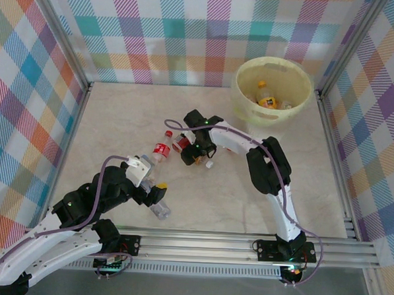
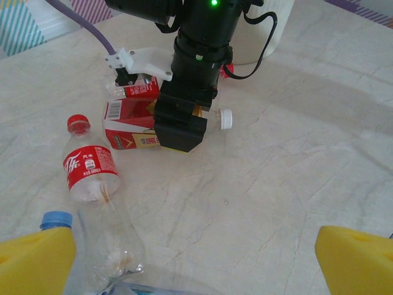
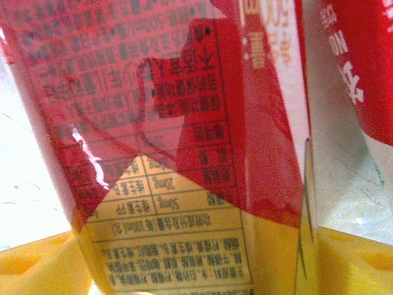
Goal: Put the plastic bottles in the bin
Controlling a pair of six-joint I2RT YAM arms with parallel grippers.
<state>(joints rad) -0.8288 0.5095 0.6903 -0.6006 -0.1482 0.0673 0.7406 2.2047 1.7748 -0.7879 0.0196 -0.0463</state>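
The pale yellow bin (image 1: 272, 91) stands at the back right with an orange-labelled bottle (image 1: 266, 95) inside. My right gripper (image 1: 196, 154) is down over a lying bottle with a red and yellow label (image 3: 184, 153) (image 2: 129, 126). It is open, its yellow fingers (image 3: 37, 264) on either side of the bottle. A second red-labelled bottle (image 2: 141, 89) lies just behind. My left gripper (image 2: 196, 264) (image 1: 156, 188) is open above lying clear bottles. A red-capped, red-labelled bottle (image 2: 92, 178) (image 1: 160, 149) and a blue-capped clear bottle (image 2: 56, 219) lie by its left finger (image 2: 37, 261).
Another crushed clear bottle (image 1: 159, 208) lies near the front rail. Checked cloth walls with metal posts close in the table on three sides. The right arm (image 1: 269, 164) stretches across the middle. Open marble surface lies between the bottles and the bin.
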